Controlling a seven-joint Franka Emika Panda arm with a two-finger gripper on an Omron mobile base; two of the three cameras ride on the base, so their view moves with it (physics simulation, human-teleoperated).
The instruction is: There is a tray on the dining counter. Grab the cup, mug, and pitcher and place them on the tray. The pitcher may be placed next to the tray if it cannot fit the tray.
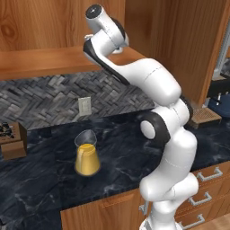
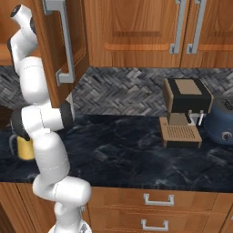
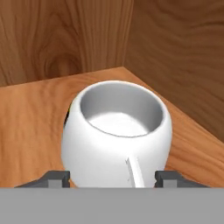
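Squat white rounded mug (image 3: pixel 117 135) sat centre frame in the hand view, on a wooden shelf (image 3: pixel 30 113) near its back corner, handle facing the camera. Gripper (image 3: pixel 113 178) fingertips stood apart at either side of the mug's base; contact unclear. Clear glass cone-shaped pitcher with orange liquid (image 1: pixel 86 155) stood lower left on the black marble counter (image 1: pixel 40 175).

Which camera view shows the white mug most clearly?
The hand view shows the mug best: it stands close on a wooden shelf in a cabinet corner, its handle toward the camera, between the fingertips of the gripper. In the left base view the arm hides nearly all of it; the right base view gives nothing usable.
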